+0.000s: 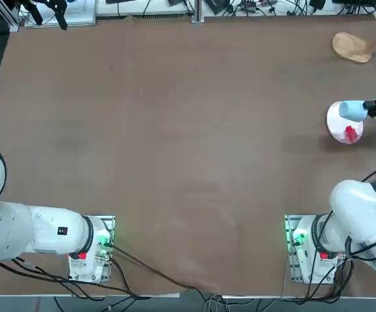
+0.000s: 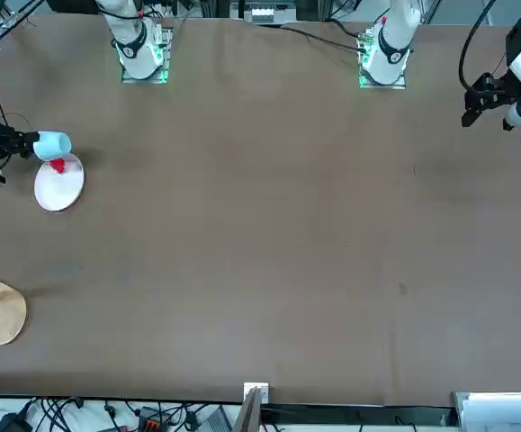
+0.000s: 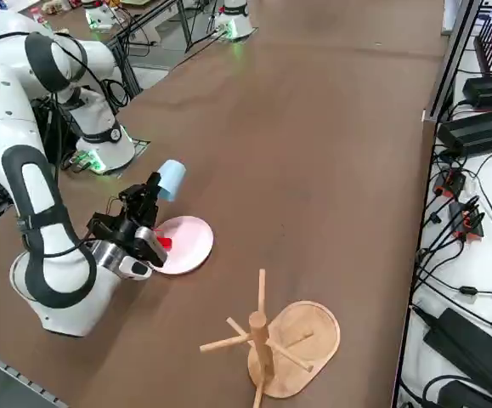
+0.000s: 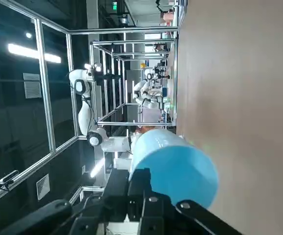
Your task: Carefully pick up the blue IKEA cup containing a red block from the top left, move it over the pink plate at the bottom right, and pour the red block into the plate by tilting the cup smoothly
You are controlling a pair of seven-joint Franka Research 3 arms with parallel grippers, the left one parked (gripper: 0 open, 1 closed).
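We hold the blue cup (image 1: 352, 110) tipped on its side above the plate (image 1: 336, 127), our right gripper (image 1: 373, 104) clamped tight on it, so the red block (image 1: 351, 134) has landed on the plate, below the cup's mouth.

The right end effector (image 2: 24, 143) holds the blue cup (image 2: 53, 145) tipped sideways over the plate (image 2: 59, 187), red block (image 2: 58, 166) on it.
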